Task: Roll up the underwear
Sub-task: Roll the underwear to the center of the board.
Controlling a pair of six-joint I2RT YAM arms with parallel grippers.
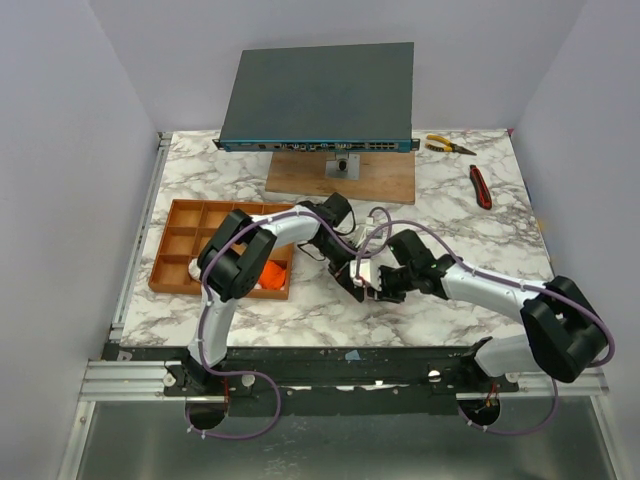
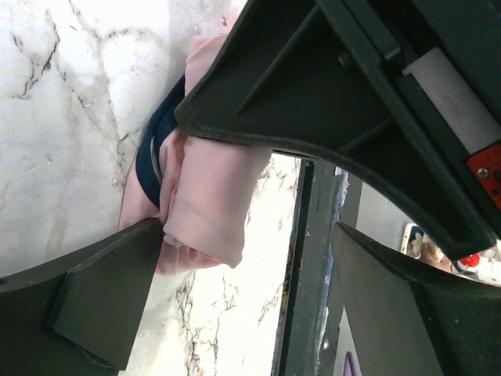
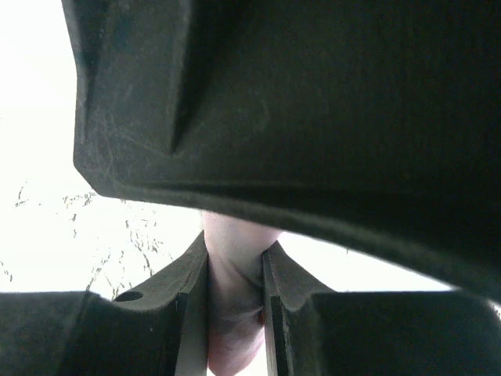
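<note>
A pale pink underwear [image 2: 207, 196] with dark edging lies rolled up on the marble table [image 1: 470, 250], a little in front of its middle. My right gripper [image 3: 235, 254] is shut on this roll, pink cloth [image 3: 235, 313] filling the narrow gap between its pads. In the top view the right gripper [image 1: 382, 291] meets the left gripper [image 1: 354, 284] over the garment [image 1: 367, 273]. My left gripper [image 2: 250, 301] stands wide open beside the roll; one finger [image 2: 94, 298] touches the cloth's edge. An orange underwear [image 1: 272, 272] lies in the tray.
The orange-brown compartment tray [image 1: 190, 240] sits at the left. A dark flat box [image 1: 320, 95] on a wooden board [image 1: 340, 180] stands at the back. Yellow-handled pliers [image 1: 447, 145] and a red-handled tool [image 1: 481, 186] lie at the back right.
</note>
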